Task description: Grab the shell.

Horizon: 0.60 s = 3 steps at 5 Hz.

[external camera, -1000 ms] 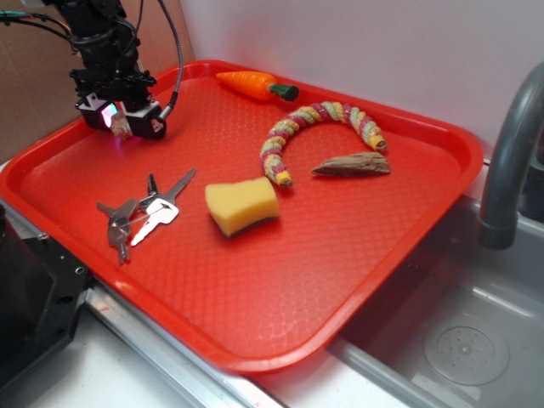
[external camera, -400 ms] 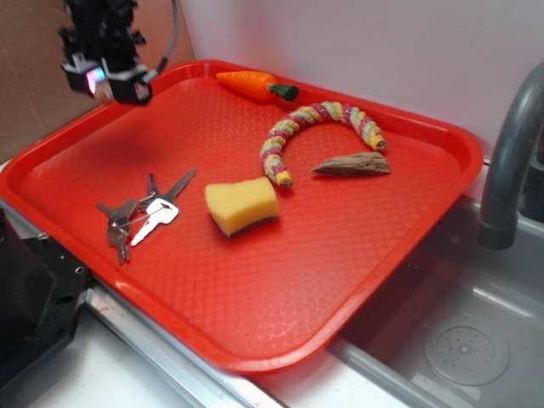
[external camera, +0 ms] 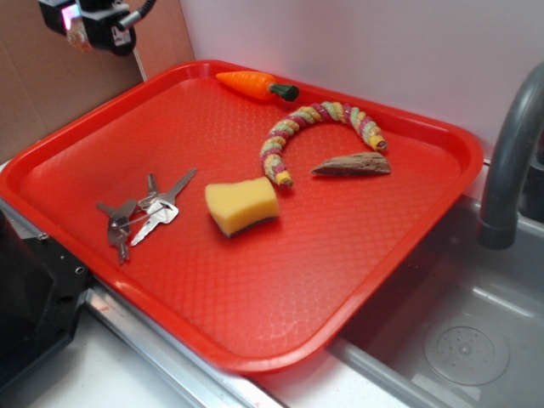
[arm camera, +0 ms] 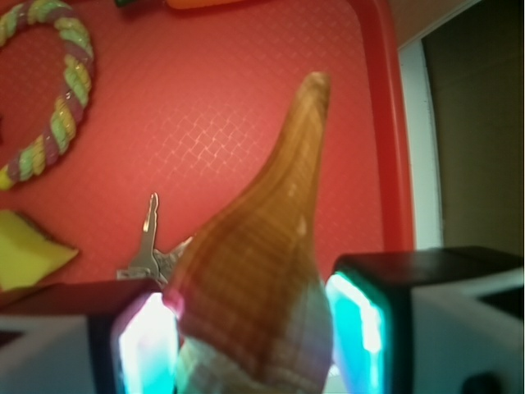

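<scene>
- The gripper [external camera: 79, 27] sits at the far upper left of the exterior view, raised above the tray's back-left corner, its jaws closed onto the shell [external camera: 77, 32] (only a small pale tip shows between the black fingers there).
- In the wrist view the gripper [arm camera: 250, 328] clamps the shell [arm camera: 254, 271] between two glowing pads [arm camera: 148, 349], and the shell's tan, banded, tapering body points up the frame, clear of the tray.
- The red tray [external camera: 357, 272] fills the middle of the exterior view, lying beside a sink.
- A bunch of keys [external camera: 140, 217] lies on the tray's left part.
- A yellow sponge [external camera: 242, 206] lies just to the right of the keys, near but apart from them.
- An orange toy carrot [external camera: 253, 85] rests near the tray's back rim.
- A curved multicoloured rope [external camera: 310, 136] arcs across the tray's centre-right.
- A brown pointed wooden piece [external camera: 353, 164] lies just beside the rope's inner curve.
- A grey faucet [external camera: 510, 161] stands at the right edge, over the sink.
</scene>
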{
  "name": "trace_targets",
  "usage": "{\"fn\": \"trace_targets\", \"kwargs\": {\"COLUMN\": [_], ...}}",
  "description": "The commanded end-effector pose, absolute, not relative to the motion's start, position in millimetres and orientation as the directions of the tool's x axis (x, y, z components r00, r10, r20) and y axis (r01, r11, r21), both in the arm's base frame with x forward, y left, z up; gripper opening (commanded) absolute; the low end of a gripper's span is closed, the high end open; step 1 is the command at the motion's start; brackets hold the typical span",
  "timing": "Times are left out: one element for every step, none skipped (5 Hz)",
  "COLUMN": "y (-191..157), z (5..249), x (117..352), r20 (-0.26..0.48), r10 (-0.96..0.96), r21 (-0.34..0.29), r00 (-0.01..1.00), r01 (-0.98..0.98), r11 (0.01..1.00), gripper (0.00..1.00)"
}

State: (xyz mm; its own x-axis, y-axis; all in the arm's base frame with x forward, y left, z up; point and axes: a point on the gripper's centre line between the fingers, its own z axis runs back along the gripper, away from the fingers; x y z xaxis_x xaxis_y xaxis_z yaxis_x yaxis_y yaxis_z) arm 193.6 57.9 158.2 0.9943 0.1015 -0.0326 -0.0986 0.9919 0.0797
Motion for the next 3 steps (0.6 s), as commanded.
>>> {"fn": "trace_targets", "kwargs": {"y": [36.2,46.6,56.5], "z": [198.8,207.6,209.3], "x": [208.0,214.0,211.8], "r20": [0.064,0.155,0.158], "r10": [-0.171,-0.265,-0.217], "r21": [0.167,0.122,0.106], "r00": [0.983,0.952,0.963], "r01": [0.158,0.248,0.202], "r11": [0.973,0.961,0.974], "gripper": [0.00,0.00,0.00]}}
